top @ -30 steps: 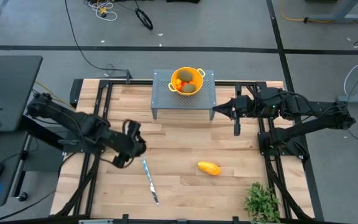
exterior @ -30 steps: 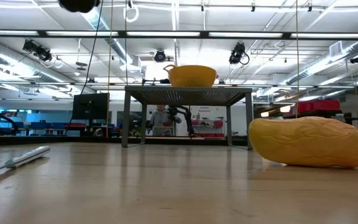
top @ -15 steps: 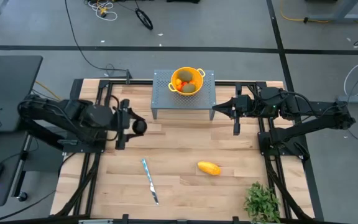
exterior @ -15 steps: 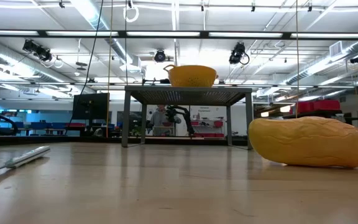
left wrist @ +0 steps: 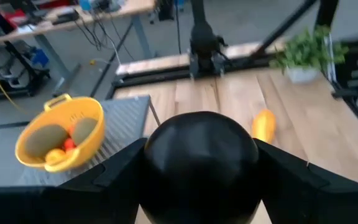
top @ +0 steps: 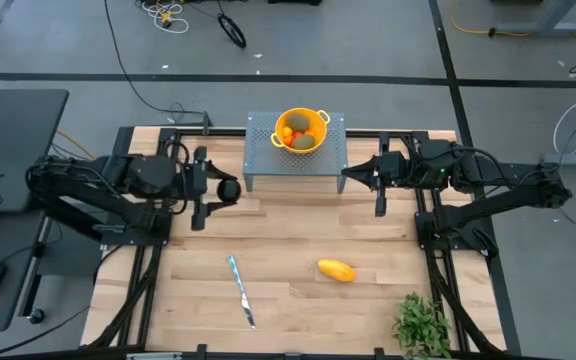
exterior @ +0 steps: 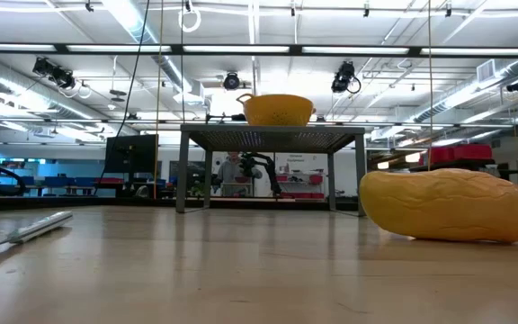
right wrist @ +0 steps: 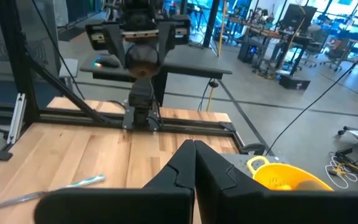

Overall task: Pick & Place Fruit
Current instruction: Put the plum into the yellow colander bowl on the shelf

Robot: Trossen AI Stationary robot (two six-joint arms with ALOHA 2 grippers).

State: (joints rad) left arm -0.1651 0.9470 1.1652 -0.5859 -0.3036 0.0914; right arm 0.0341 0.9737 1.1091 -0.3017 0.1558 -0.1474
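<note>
My left gripper (top: 222,188) is above the table's left part, left of the grey stand (top: 258,150), shut on the dark near-black round fruit (left wrist: 201,149). The yellow colander (top: 301,130) on the stand holds two olive-green ovals (left wrist: 48,138) and tiny orange-red pieces (top: 290,132). The yellow-orange oblong (top: 336,270) lies on its side on the wood, near the table's middle. My right gripper (top: 348,177) waits shut, just right of the stand. My left gripper pinches the dark round fruit (top: 229,188) between its two fingers (left wrist: 120,171), one on each side of it. The fingers lie about level and point toward the table's right. The fruit is lifted clear of the table.
A slim silver knife (top: 241,290) lies on the wood near the table's near edge, left of the oblong. A leafy green plant (top: 423,322) stands at the near right corner. Bare wood lies between the stand and the oblong (exterior: 448,205).
My left gripper, shut on the dark fruit throughout, has risen and moved toward the table's far edge and the stand. It has turned so that its fingers point toward the table's right. The fruit has travelled with it, clear of the table.
</note>
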